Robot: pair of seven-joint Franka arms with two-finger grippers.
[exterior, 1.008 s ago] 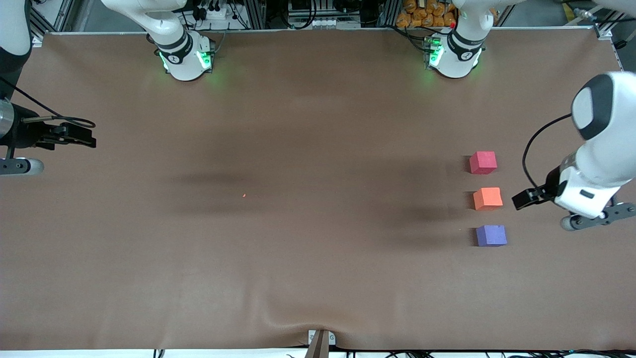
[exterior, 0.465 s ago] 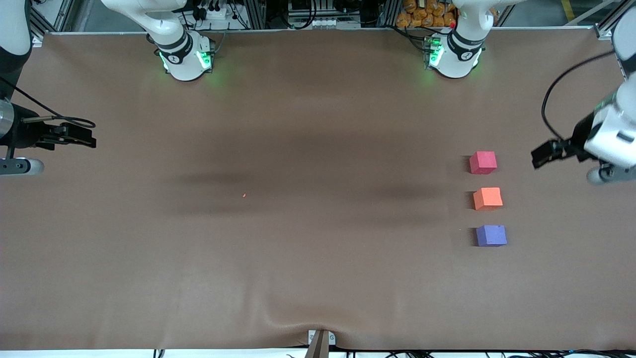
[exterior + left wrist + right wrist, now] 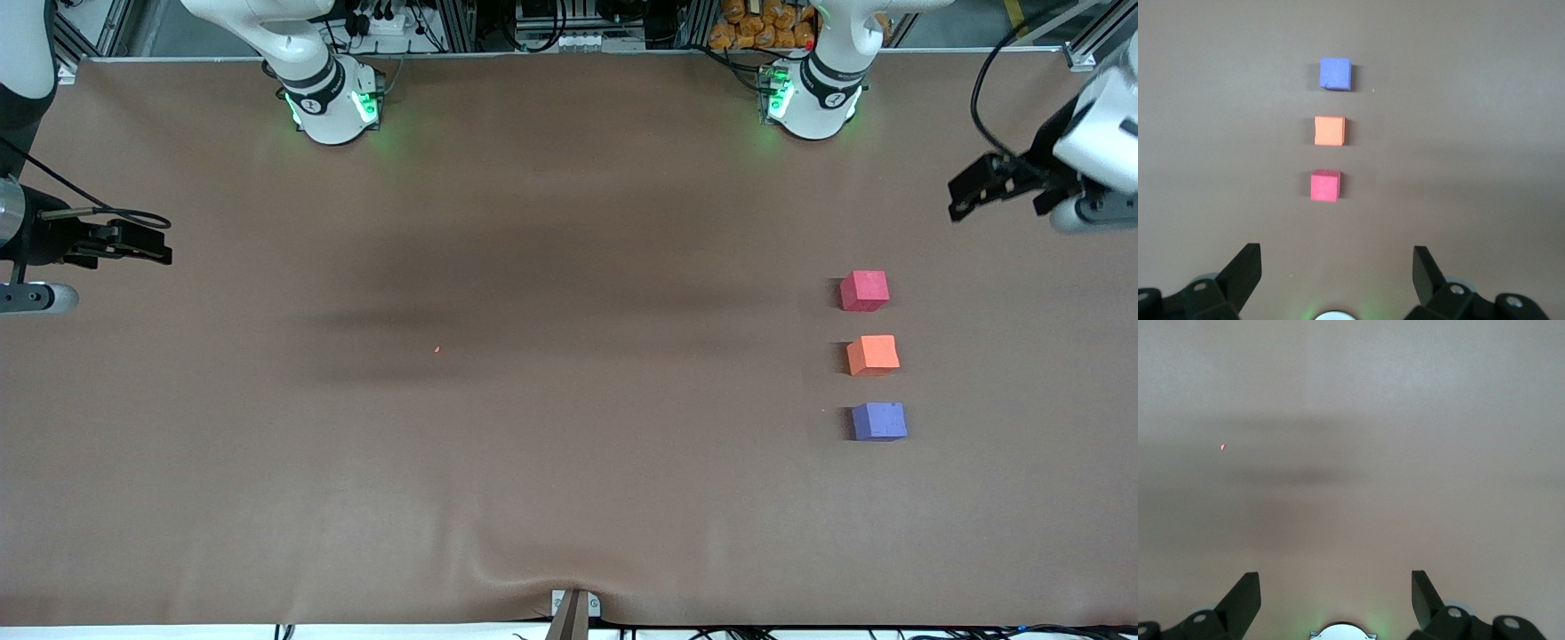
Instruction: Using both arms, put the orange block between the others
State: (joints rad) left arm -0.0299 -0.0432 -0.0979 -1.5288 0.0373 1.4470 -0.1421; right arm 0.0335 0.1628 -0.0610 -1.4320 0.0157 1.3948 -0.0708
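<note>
The orange block (image 3: 872,356) rests on the brown table in a straight row between the others. The pinkish-red cube (image 3: 864,291) lies farther from the front camera and the purple-blue cube (image 3: 879,421) nearer, with small gaps between them. The left wrist view shows the same row: purple-blue cube (image 3: 1335,73), orange block (image 3: 1329,130), pinkish-red cube (image 3: 1325,185). My left gripper (image 3: 965,197) (image 3: 1336,259) hangs open and empty over bare table at the left arm's end, apart from the cubes. My right gripper (image 3: 164,244) (image 3: 1335,581) waits open and empty at the right arm's end.
The brown cloth (image 3: 569,444) covers the whole table, with a wrinkle at its front edge (image 3: 533,569). A tiny orange speck (image 3: 436,349) (image 3: 1223,447) lies on it toward the right arm's end. The arm bases (image 3: 333,107) (image 3: 813,102) stand along the back edge.
My left gripper has drawn away from beside the orange block toward the robots' side of the table. The cubes and the right arm have not moved.
</note>
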